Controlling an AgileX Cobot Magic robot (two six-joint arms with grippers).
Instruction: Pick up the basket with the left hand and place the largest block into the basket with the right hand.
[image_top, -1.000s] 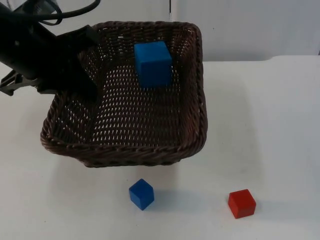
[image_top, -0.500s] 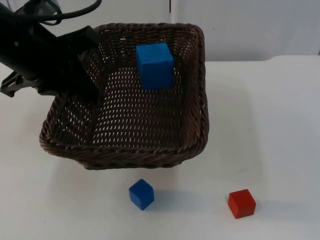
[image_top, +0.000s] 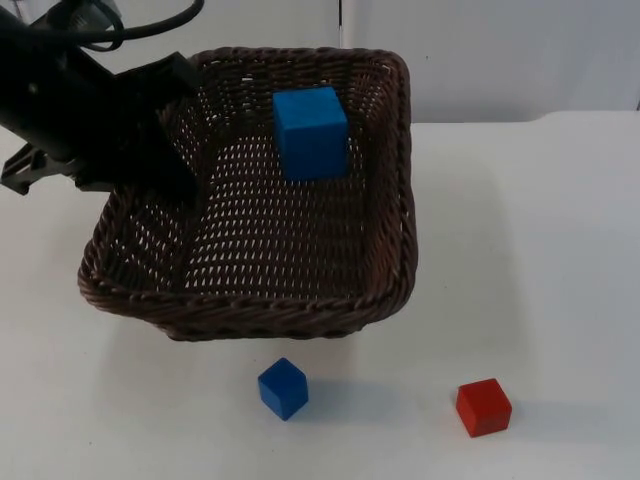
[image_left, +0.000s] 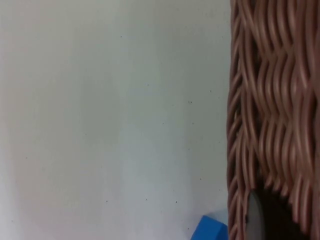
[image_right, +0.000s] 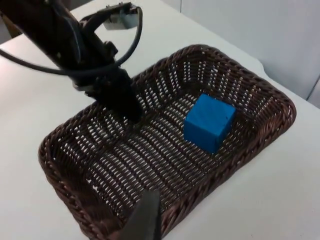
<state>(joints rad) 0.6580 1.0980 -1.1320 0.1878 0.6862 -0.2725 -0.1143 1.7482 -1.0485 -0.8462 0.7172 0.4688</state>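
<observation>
A dark brown wicker basket (image_top: 392, 215) is held off the table by my left gripper (image_top: 172, 172), which is shut on its left rim. The woven wall (image_left: 270, 100) runs close past that gripper's black fingertip (image_left: 262, 220). Inside the basket, toward its far side, rests the large blue block (image_top: 311, 132), also seen from the right wrist (image_right: 208, 123). My right gripper (image_right: 147, 220) hangs above and in front of the basket (image_right: 70, 200), apart from it. It looks down on the left arm at the rim.
A small blue block (image_top: 283, 388) lies on the white table in front of the basket, and its corner shows below the basket wall (image_left: 210, 231). A small red block (image_top: 484, 407) sits to its right. The grey partition wall rises behind the basket.
The basket in my left gripper has drifted slightly right and its front rim a little lower, the large blue block riding along. The two small blocks have not moved.
</observation>
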